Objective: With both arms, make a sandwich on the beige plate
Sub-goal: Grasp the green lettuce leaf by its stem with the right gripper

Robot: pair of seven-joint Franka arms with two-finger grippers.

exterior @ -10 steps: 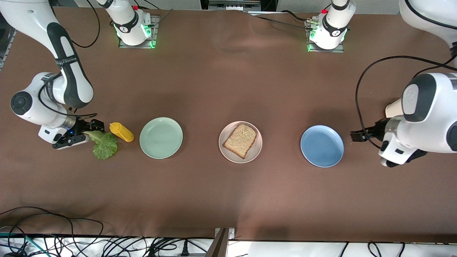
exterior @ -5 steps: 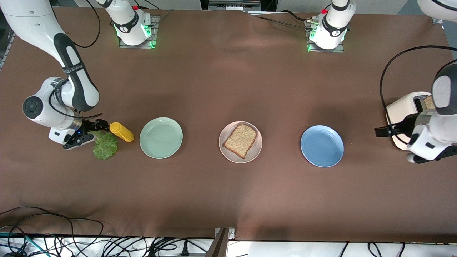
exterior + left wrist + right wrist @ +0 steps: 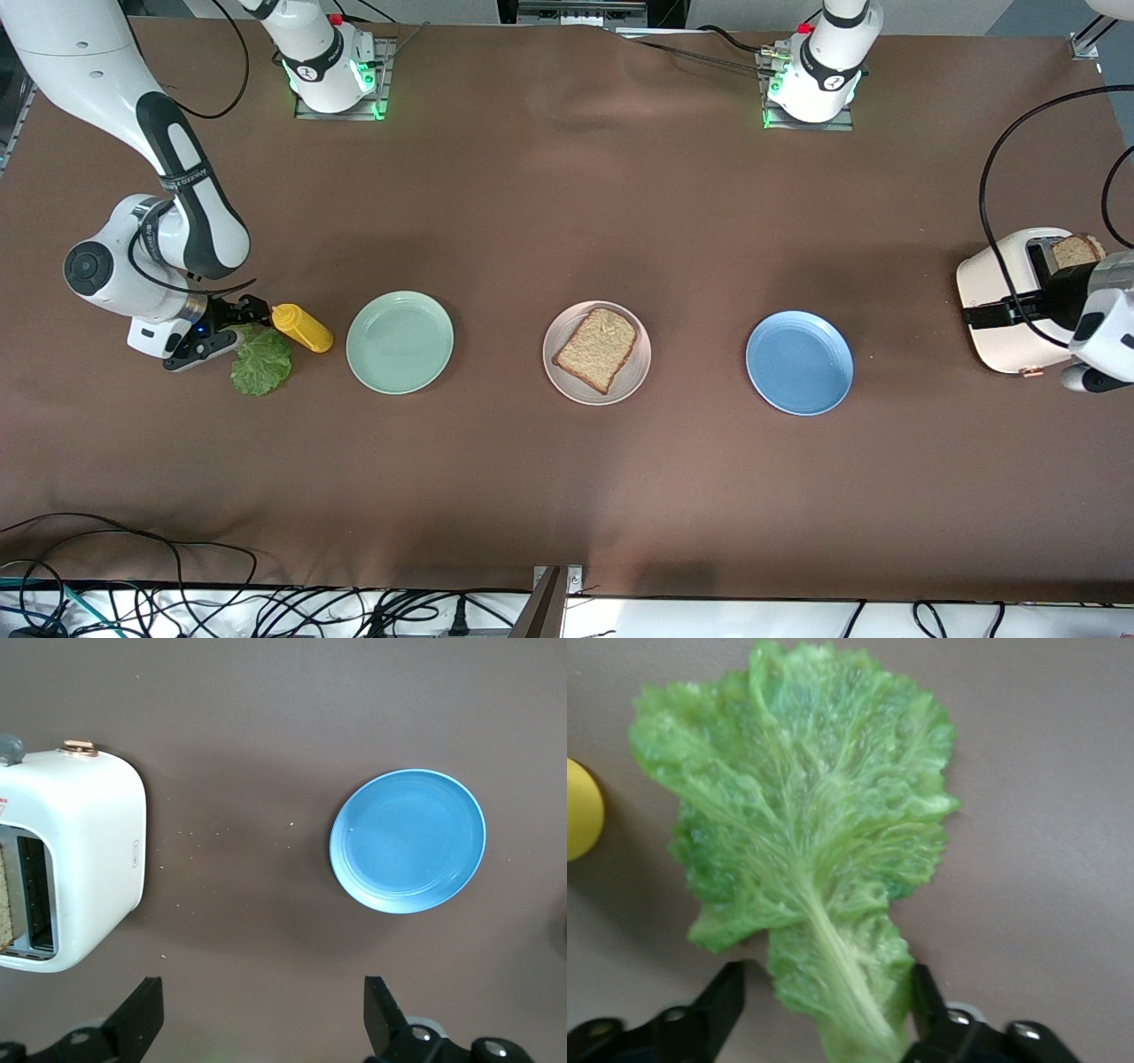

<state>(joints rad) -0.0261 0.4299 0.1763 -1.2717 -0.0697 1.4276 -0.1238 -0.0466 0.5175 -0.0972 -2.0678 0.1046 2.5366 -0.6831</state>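
Showing the bread-and-lettuce stage of the sandwich. One square slice of brown wholegrain bread [image 3: 596, 348] lies alone on the round pale beige plate [image 3: 555, 375] at the middle of the brown surface [image 3: 567, 496], between the round mint-green plate [image 3: 400, 341] and the round blue plate [image 3: 799, 361]. The right gripper [image 3: 232, 330] is low at the stem of the ruffled green lettuce leaf [image 3: 261, 362], just beside the yellow squeeze bottle [image 3: 302, 327]; in the right wrist view its fingers [image 3: 719, 1003] stand apart on either side of the stem, not yet clamped. Over the last second it has edged in toward the leaf, which still lies flat. The left gripper [image 3: 1010, 312] has swung away from the blue plate to hang over the white toaster [image 3: 1001, 306] at the left arm's end, where a second bread slice [image 3: 1076, 250] stands in a slot; its fingers [image 3: 142, 1017] are apart and empty. Judged from this, both remaining layers are about to be fetched at once, and nothing beyond the base slice is assembled.
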